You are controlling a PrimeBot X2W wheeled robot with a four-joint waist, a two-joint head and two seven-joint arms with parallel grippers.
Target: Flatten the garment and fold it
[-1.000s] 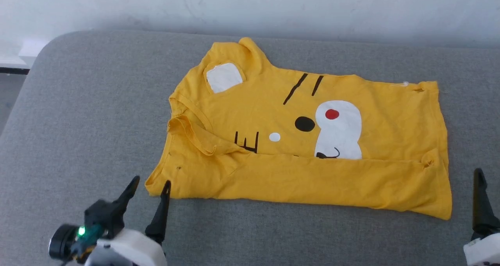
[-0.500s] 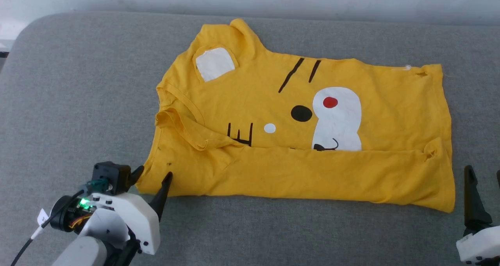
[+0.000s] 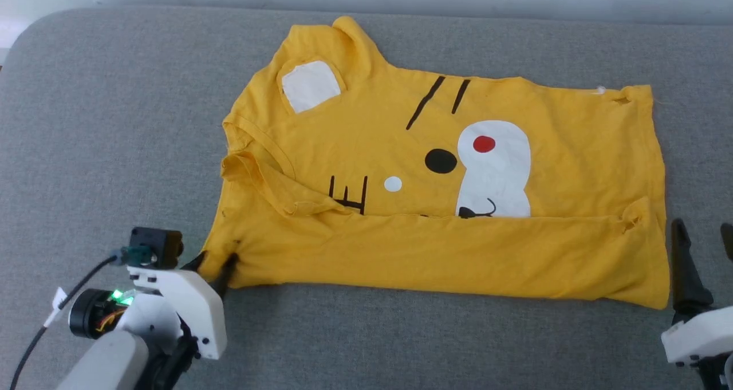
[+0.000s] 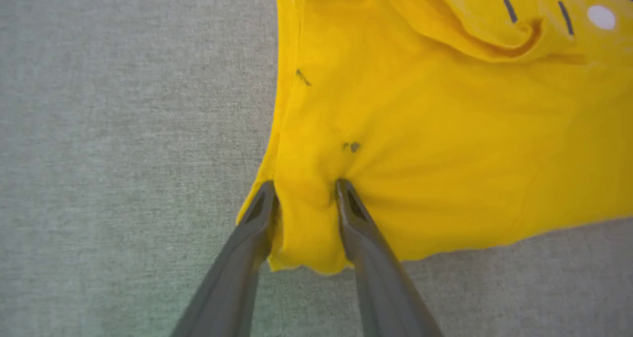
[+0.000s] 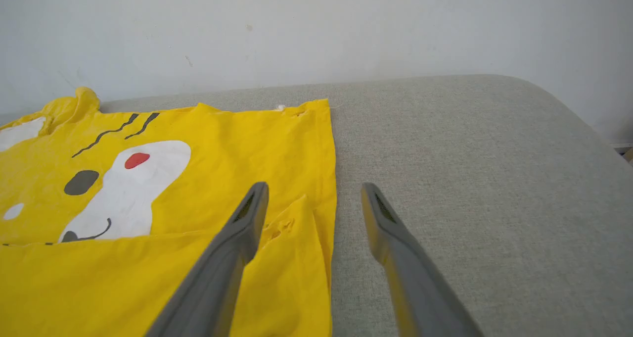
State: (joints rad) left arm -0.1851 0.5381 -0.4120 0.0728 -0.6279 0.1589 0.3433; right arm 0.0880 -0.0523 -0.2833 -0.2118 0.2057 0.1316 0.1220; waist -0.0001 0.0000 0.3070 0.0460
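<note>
Cushion: a broad grey padded cushion (image 3: 114, 121) is carrying the whole job, with a pale wall behind it.
Shirt: the yellow shirt (image 3: 578, 149) is lying across the middle of the cushion, print side up, mostly flat.
Flap: the near long edge (image 3: 458, 252) is sitting doubled over the bottom of the cartoon face, plain side showing.
Collar: the neckband (image 3: 257, 184) is rumpling at the robot's left end.
Right gripper: the right gripper (image 5: 314, 186) is hovering fingers wide apart at the shirt's right hem, holding nothing.
Left gripper: the left gripper (image 4: 305, 186) is straddling the near left corner (image 4: 296, 248), fingers part-spread, cloth bunching between them, seemingly no firm pinch yet.
Risk: that shallow bite could be slipping off on a lift.
Risk: catching one layer alone would be peeling the flap open.
Risk: pulling with the right end loose would be skewing the shirt and pressing the collar rumple into the fold.
</note>
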